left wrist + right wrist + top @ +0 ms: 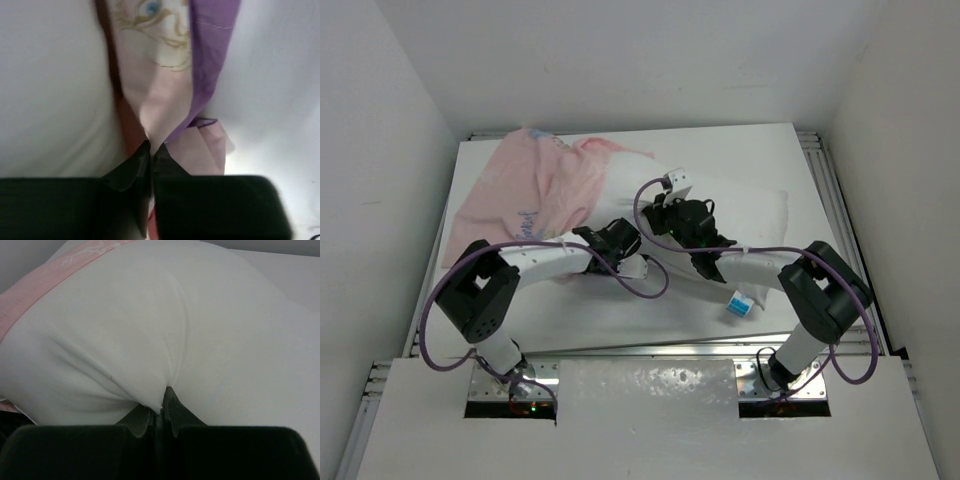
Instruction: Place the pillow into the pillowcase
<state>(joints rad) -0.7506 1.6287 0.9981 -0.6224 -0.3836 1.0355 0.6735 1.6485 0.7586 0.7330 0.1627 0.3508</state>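
Observation:
The pink pillowcase (535, 190) lies crumpled at the table's back left. The white pillow (760, 215) stretches from it toward the right, with a blue-and-white tag (740, 303) at its near corner. My left gripper (625, 235) is shut on the pillowcase's edge; in the left wrist view a fold of pink and purple printed pillowcase (165, 75) rises from between the fingertips of the left gripper (151, 149), with the pillow (50, 90) bulging beside it. My right gripper (161, 402) is shut on a pinch of the pillow (150, 320), whose far end meets the pillowcase (45, 277).
The white table (620, 310) is boxed in by white walls on three sides, with metal rails (830, 190) along its edges. Purple cables (650, 215) loop over both arms near the middle.

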